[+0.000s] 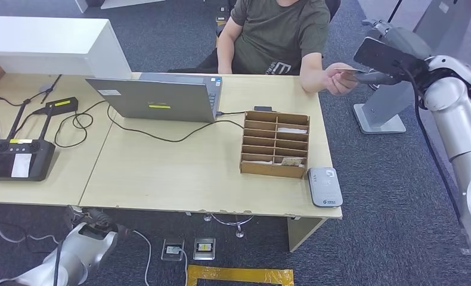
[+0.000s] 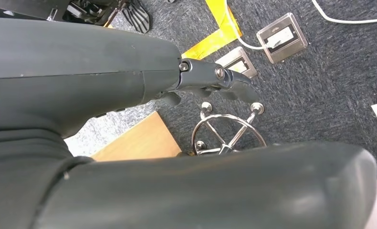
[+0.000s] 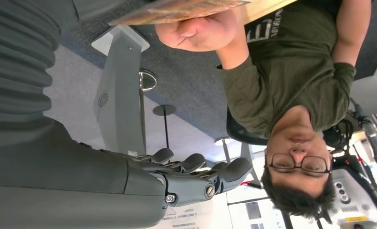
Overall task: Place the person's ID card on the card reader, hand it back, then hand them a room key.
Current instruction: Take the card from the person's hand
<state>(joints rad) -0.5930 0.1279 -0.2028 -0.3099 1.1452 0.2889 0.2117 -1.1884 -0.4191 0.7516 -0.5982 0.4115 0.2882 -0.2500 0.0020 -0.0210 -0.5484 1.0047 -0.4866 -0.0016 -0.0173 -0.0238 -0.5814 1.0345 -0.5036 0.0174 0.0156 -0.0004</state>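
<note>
I see a laptop [image 1: 161, 98] open on the worktop [image 1: 179, 173], a controller [image 1: 19, 158] at its left end, cables [image 1: 161, 136] between.

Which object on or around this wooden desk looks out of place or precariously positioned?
The grey rounded card reader lies at the desk's front right corner, its right edge seeming to overhang slightly, where a nudge could tip it off. Nothing looks spilled or damaged.

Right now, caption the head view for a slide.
Seated person holds out an ID card toward the robot's raised right hand, card reader waiting.
</note>
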